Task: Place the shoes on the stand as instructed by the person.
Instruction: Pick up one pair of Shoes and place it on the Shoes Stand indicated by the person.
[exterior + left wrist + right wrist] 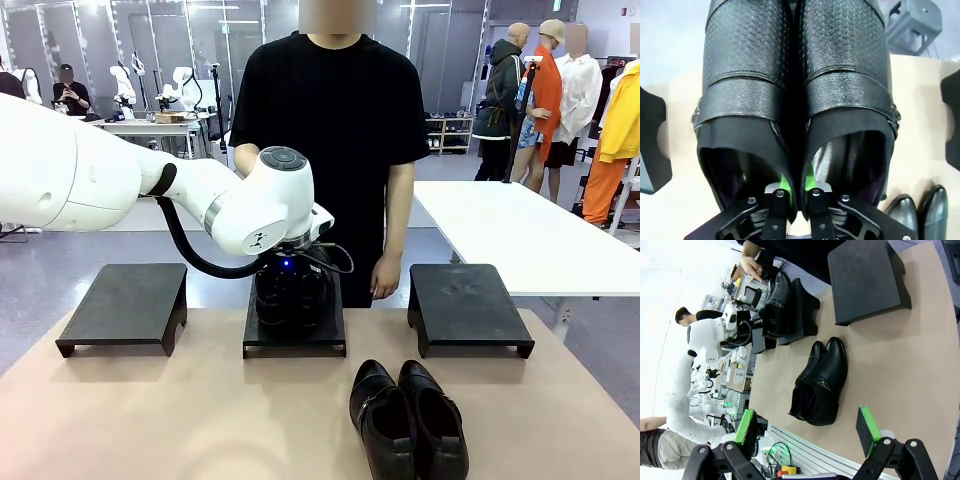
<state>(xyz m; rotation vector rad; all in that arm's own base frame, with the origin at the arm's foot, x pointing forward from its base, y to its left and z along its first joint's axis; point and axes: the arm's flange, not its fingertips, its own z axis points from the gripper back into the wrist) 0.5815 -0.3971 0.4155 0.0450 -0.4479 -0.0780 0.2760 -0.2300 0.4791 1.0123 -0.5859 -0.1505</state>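
Tan tabletop (150, 420), matte, spanning the near part of the front view.

Person (330, 110) in a plain black T-shirt, standing at the far edge behind the middle stand. One bare hand (385, 275) hanging beside the hip. The other hand (751, 265) raised just past the toes of the shoes on the stand.

White left arm (120, 185), reaching in from the picture's left, wrist directly above the middle stand.

Three black low stands in a row across the tabletop:
- Left stand (125, 300), top bare.
- Middle stand (295, 340), carrying one pair.
- Right stand (468, 300), top bare.

Chunkier pair (795, 75): black leather with a dotted embossed grain, a strap across each instep and a small buckle on each outer side. Side by side, touching, on the middle stand, toes toward the person, heel openings toward the robot.

Slimmer pair (408, 420): glossy black, side by side on the tabletop, near the robot's edge. In front of the gap between the middle and right stands, toes pointing to the far side.

Left gripper (796, 182): fingers (782, 182) down inside the two heel openings, green pads pinched tight on the adjoining inner walls of the chunkier pair.

Right gripper (806, 432): well above the tabletop, fingers (866, 429) spread wide apart, nothing between them.
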